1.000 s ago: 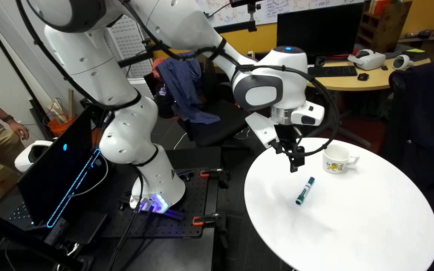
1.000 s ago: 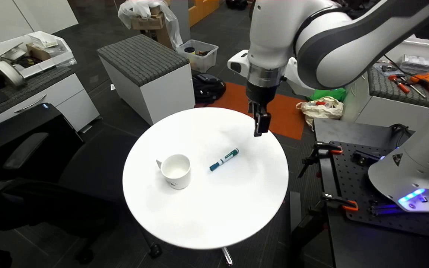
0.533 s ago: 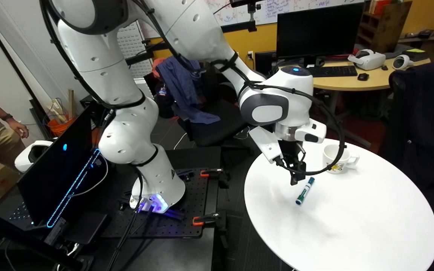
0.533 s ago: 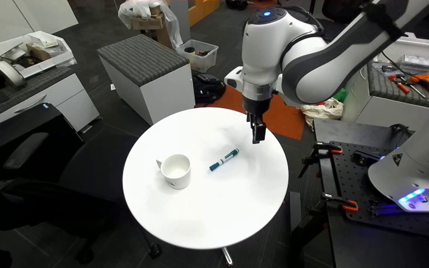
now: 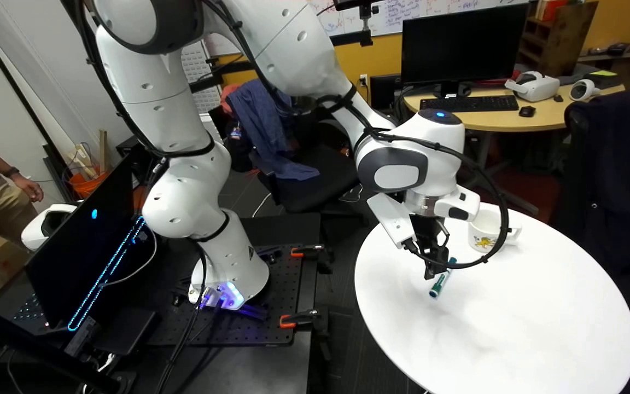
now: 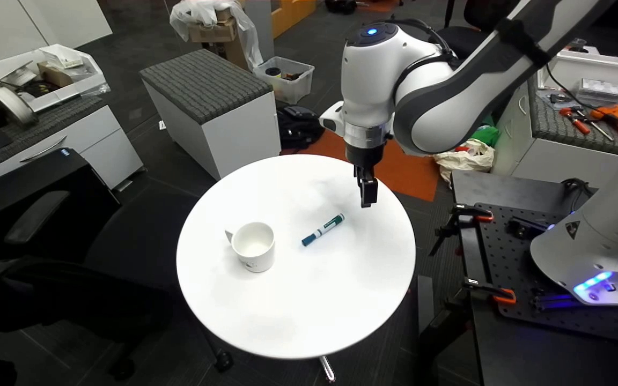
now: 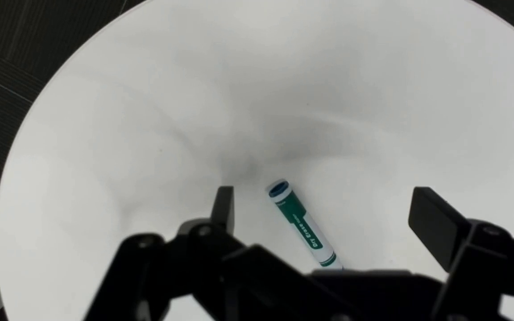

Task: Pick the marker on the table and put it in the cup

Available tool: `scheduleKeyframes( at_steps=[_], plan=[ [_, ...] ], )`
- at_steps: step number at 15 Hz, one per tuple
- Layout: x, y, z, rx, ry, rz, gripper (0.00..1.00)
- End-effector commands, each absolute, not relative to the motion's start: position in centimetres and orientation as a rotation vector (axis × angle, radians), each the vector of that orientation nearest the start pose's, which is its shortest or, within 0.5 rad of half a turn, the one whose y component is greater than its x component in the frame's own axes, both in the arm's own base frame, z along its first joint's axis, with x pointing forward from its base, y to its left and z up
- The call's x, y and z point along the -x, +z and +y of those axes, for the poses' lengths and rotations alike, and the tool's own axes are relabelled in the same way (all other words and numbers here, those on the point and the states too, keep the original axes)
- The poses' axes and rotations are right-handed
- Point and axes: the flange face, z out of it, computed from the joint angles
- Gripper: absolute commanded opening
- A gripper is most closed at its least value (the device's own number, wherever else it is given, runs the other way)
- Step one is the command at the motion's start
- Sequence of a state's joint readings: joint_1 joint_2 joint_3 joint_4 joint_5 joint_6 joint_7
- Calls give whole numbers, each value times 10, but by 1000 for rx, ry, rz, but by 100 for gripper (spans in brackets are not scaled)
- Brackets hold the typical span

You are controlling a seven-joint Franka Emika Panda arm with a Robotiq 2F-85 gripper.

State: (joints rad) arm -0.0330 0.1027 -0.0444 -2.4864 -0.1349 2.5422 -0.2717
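My jaws, wide apart above the round table [image 6: 287, 321]

In the wrist view, the fingers [image 7: 225, 207] of my gripper [image 7: 328, 211] frame the marker [image 7: 302, 222], which lies flat on the table with white surface on either side of it. The rim curves along frame left and across the upper right corner, with dark floor [image 7: 11, 102] beyond; in both exterior views the marker lies well inside that edge. In an exterior view, I hang above the table, apart from the marker and the cup [image 6: 255, 249]. Counted: one table, one marker, one cup, two fingers. The cup stands upright near the marker's teal-capped end, without touching, its handle turned away. In an exterior view my gripper crosses before the marker and hides part of it, and a black cable [image 5: 505, 216] loops across the cup; in the wrist view my own linkage [image 7: 261, 272] covers the marker's lower end. Beside the table stand a dark chair [image 6: 137, 236], a white cabinet [image 6: 242, 134] with a gray woven top, and a black bench [image 6: 502, 354] bearing two clamps [image 6: 504, 296] with orange ends. Farther off, a tan desk [image 5: 495, 121] carries a monitor [image 5: 464, 49], a keyboard [image 5: 471, 104], a mouse [image 5: 527, 111] and a white headset [image 5: 536, 88].
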Motion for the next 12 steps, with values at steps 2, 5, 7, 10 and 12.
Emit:
scheduleKeyframes(
  at_steps=[2, 5, 7, 10, 12],
  plan=[
    [-477, 244, -43, 3175, 57, -511, 100],
    [-486, 238, -51, 3163, 41, -559, 100],
    [-492, 232, -59, 3130, 37, -618, 100],
    [-498, 218, -70, 3065, 63, -699, 100],
    [-501, 210, -72, 3011, 69, -767, 100]
  ],
)
